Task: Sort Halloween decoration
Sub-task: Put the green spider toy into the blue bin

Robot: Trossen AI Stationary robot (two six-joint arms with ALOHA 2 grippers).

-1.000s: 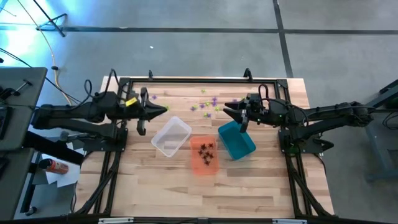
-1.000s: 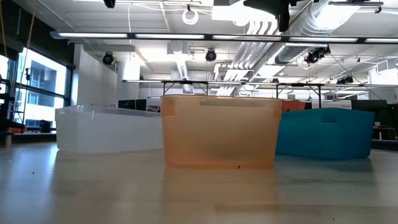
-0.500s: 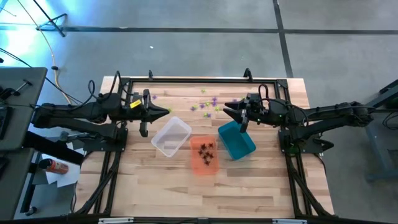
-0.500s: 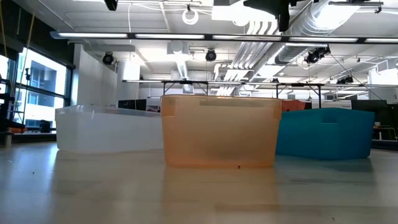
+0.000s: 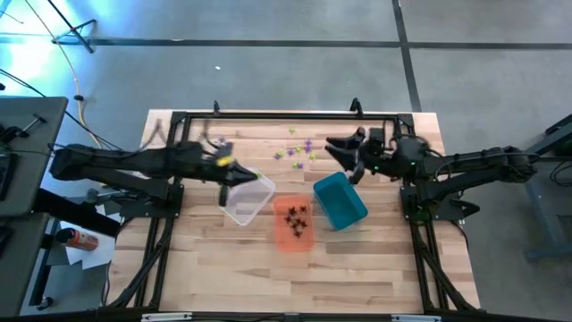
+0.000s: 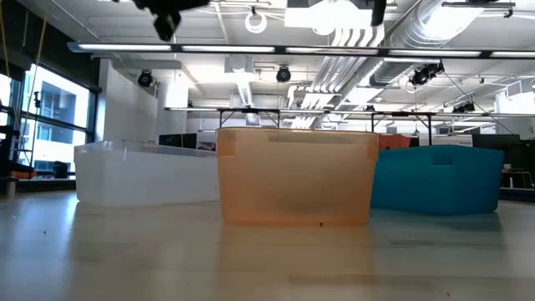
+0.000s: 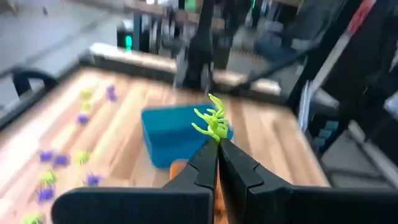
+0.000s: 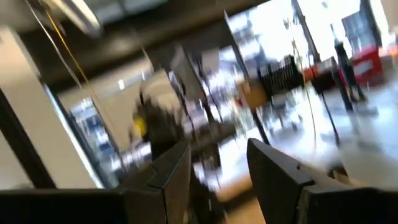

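Left end effector (image 5: 239, 170) reaching from the left of the high view to the upper edge of the clear bin (image 5: 247, 200), fingers (image 7: 202, 163) pressed together and clamped on a bright green spider trinket (image 7: 213, 121) sticking up from their tips. Right end effector (image 5: 344, 154) hanging right of centre in the upper part of the high view, just above the teal bin (image 5: 340, 202), fingers (image 8: 168, 169) standing apart with nothing between them. Loose purple and green trinkets (image 5: 299, 150) scattered on the wooden table (image 5: 357, 259) near the upper middle of the frame, between the two end effectors. Black trinkets (image 5: 296, 215) lying inside the orange bin (image 5: 293, 238), at centre, between clear and teal bins. In the low view, clear bin at left, orange bin in the middle, teal bin at right.
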